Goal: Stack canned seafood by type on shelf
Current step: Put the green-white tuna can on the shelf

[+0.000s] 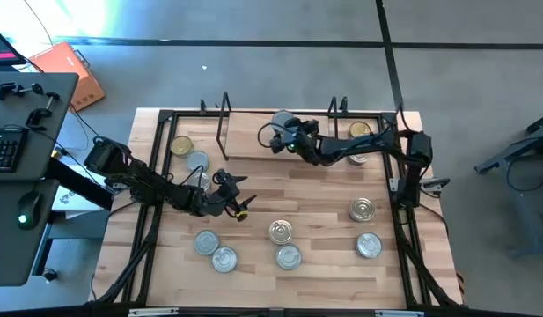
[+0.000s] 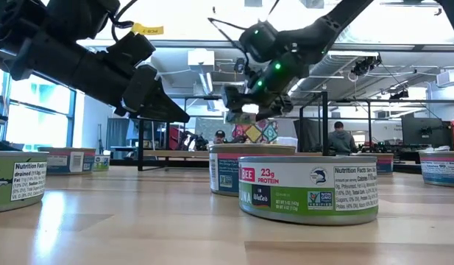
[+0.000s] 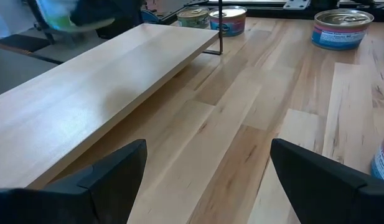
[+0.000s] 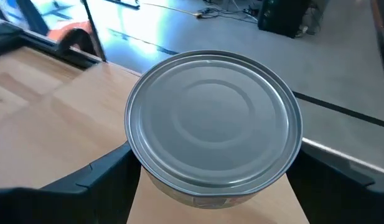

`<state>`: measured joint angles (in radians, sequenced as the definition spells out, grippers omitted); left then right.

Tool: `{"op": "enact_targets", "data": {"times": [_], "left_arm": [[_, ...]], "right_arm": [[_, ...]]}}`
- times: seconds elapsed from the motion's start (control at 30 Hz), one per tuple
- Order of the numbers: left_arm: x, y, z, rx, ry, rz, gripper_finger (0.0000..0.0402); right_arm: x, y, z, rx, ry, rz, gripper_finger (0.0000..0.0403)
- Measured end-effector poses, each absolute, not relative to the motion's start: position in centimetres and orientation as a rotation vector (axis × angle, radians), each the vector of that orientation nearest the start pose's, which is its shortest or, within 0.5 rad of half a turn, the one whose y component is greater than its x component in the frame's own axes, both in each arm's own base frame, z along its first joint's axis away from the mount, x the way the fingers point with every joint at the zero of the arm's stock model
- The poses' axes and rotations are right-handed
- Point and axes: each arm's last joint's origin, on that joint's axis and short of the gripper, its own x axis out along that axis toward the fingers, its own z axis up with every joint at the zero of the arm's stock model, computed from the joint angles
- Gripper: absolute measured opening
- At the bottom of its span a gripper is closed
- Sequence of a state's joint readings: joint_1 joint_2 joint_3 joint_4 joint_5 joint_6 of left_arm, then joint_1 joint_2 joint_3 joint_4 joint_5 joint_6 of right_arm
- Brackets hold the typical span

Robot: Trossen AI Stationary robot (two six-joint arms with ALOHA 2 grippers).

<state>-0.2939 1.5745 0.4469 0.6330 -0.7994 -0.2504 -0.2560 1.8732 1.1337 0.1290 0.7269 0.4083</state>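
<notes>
At about nine o'clock on the wooden tabletop [image 1: 324, 198], the left gripper [image 1: 240, 201] hangs above bare boards with its fingers [image 3: 111, 180] spread wide and nothing between them; the left wrist view looks past them along the light board of the shelf [image 1: 253, 136]. Just beyond that arm, toward ten o'clock, a gold-topped tin [image 1: 181, 146] and a silver-topped tin [image 1: 198, 162] sit near the shelf's left end.

Along the six o'clock edge lie loose tins: a pair of silver ones [image 1: 215, 250] at seven o'clock, then two more [image 1: 284, 245] near the middle, and two others [image 1: 365, 229] at about four o'clock. In the low view the nearest is a green-labelled tuna can [image 2: 307, 190] standing upright.

At twelve o'clock the right gripper [image 1: 280, 132] is held over the shelf board, its jaws closed on a silver-topped can [image 4: 213, 130], one finger on each side of it, lid facing up. The low view shows it lifted clear of the table. Behind the right arm, at about one o'clock, a gold-topped tin [image 1: 360, 129] shows partly beside the shelf's right end.
</notes>
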Motion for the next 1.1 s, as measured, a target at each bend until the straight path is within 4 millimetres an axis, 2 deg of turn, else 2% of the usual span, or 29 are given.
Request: {"op": "enact_targets", "data": {"times": [0.23,0.43,0.63,0.8,1.1], "left_arm": [[25.3,-5.5,13.0,0.018,0.360,0.543,0.0335],[25.3,-5.3,13.0,0.018,0.362,0.549,0.0335],[25.3,-5.1,13.0,0.018,0.364,0.556,0.0335],[25.3,-5.0,13.0,0.026,0.367,0.562,0.0335],[25.5,-4.5,13.0,0.045,0.372,0.575,0.0335]], "right_arm": [[37.5,-10.5,16.6,0.277,0.436,-1.133,0.0342],[37.9,-9.1,16.4,0.278,0.321,-1.247,0.0342],[37.5,-8.9,16.2,0.324,0.259,-1.331,0.0342],[36.6,-9.7,15.6,0.361,0.265,-1.410,0.0342],[35.5,-12.7,15.5,0.409,0.268,-1.481,0.0342]]}}
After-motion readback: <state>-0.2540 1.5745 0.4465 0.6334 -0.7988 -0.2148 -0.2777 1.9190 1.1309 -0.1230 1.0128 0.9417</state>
